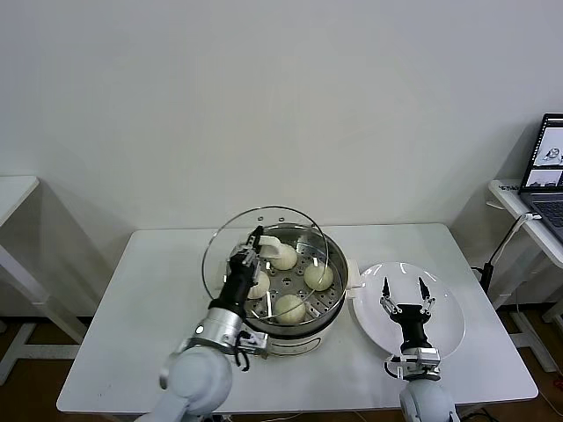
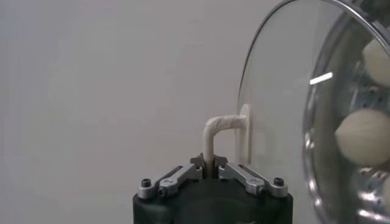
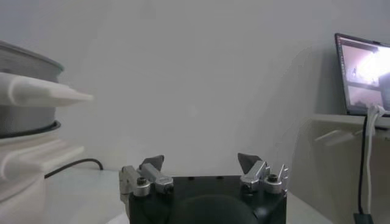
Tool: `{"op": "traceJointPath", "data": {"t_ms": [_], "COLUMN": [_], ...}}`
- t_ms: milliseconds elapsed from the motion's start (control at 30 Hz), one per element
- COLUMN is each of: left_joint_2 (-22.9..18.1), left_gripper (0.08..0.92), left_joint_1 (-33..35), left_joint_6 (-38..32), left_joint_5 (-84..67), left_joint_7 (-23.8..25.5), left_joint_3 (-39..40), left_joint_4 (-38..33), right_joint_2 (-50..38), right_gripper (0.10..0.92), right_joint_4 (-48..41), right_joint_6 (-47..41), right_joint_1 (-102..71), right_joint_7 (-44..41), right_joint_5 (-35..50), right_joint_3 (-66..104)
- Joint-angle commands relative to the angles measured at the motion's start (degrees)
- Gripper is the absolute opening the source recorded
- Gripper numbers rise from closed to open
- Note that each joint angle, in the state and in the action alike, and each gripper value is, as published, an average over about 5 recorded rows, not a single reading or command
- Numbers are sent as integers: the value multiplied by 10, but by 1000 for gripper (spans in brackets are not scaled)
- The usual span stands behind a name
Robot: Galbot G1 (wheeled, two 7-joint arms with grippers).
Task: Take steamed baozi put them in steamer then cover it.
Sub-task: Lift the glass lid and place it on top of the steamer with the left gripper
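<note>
The steel steamer (image 1: 327,244) stands mid-table on its cream base, with several off-white baozi (image 1: 289,308) on its perforated tray. My left gripper (image 1: 252,247) is shut on the cream handle (image 2: 214,131) of the glass cover (image 1: 230,236). I hold the cover tilted almost on edge over the steamer's left rim, so the pot stays uncovered. The left wrist view shows the baozi (image 2: 362,136) through the cover (image 2: 274,103). Over the white plate (image 1: 449,330), to the right of the steamer, my right gripper (image 1: 405,287) hovers open and empty. In its own wrist view the right gripper (image 3: 200,162) has its jaws wide apart.
A side table at the far right carries a laptop (image 1: 547,171) and a white cable (image 1: 513,230). Another white table (image 1: 13,198) sits at the far left. The steamer's side handle (image 3: 42,92) and base (image 3: 24,167) show close to the right wrist camera.
</note>
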Motion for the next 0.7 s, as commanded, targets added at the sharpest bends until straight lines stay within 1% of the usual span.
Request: {"op": "traceJointPath", "data": {"t_ms": [33, 200, 367, 533, 700], "left_joint_2": [-49, -58, -63, -64, -67], "left_gripper": [193, 193, 193, 193, 193], "left_joint_1": [-48, -50, -49, -45, -47], "left_joint_6": [40, 40, 41, 40, 42], "left_joint_5": [34, 56, 76, 104, 119], "left_joint_7": [36, 39, 44, 60, 76], "left_joint_3": [60, 61, 59, 60, 65], "left_joint_4": [78, 90, 85, 72, 79], "right_joint_2": [2, 2, 3, 4, 6], "right_gripper": [823, 823, 823, 823, 823], "right_joint_4": [-12, -14, -18, -23, -25], "right_joint_6": [-2, -1, -1, -1, 0], "right_joint_1": [4, 5, 6, 7, 8], "right_joint_7": [0, -1, -1, -2, -2], "right_joint_5": [-2, -5, -8, -10, -13], "right_joint_3": [3, 3, 2, 1, 2]}}
